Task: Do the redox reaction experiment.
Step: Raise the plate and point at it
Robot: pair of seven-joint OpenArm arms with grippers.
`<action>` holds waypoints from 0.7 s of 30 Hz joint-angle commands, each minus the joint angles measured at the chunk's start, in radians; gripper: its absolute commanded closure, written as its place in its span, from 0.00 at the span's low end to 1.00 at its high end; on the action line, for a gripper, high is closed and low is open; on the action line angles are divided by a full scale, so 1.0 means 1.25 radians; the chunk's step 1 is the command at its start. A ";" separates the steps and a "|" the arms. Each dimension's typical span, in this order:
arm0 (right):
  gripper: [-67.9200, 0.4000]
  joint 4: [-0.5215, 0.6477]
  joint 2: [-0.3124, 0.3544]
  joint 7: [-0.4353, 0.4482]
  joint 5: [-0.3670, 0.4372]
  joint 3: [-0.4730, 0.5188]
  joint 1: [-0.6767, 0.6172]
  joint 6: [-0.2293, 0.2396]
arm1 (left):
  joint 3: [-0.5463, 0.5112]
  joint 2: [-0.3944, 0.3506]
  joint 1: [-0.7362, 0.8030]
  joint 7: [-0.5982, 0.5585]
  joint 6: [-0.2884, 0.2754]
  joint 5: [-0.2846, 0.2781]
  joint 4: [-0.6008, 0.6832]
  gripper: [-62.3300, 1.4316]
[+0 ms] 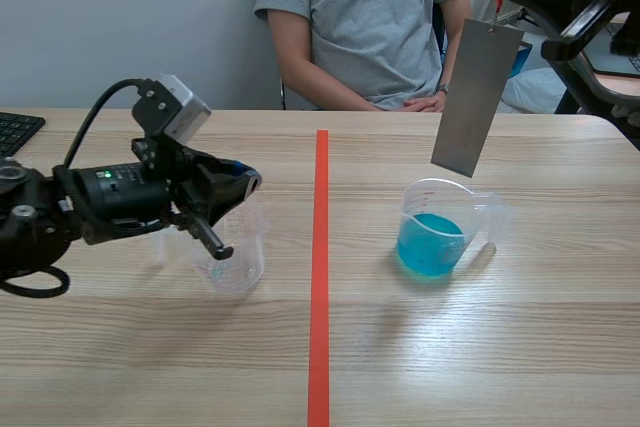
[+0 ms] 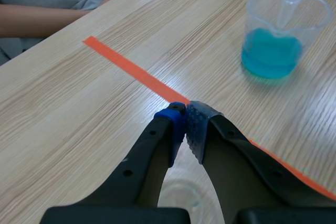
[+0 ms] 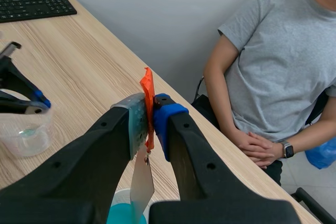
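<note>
Evidently right gripper [image 3: 149, 123] pinches orange tab [image 3: 147, 86], dangling metal plate [image 1: 477, 97] upper right over blue beaker [image 1: 435, 237] for dipping; left gripper [image 2: 185, 113] closed, empty.

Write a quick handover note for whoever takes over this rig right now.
Left claw: shut on nothing, over the empty beaker.
Right claw: shut on the orange tag. The metal plate hangs from it, raised over the beaker of blue liquid.
Done: plate lifted and held above the blue liquid, not dipped.
Left: probably lower the plate into the liquid. The empty beaker looks unused.
</note>
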 commanded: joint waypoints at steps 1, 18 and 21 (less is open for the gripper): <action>0.97 0.012 0.013 0.012 0.012 0.011 0.012 0.005 | 0.010 0.023 -0.032 -0.015 0.001 -0.005 -0.011 0.91; 0.97 0.012 0.013 0.012 0.012 0.010 0.012 0.005 | 0.173 0.227 -0.231 -0.063 -0.057 -0.002 -0.202 0.91; 0.97 0.012 0.013 0.012 0.012 0.010 0.012 0.005 | 0.173 0.249 -0.237 -0.066 -0.069 0.006 -0.206 0.91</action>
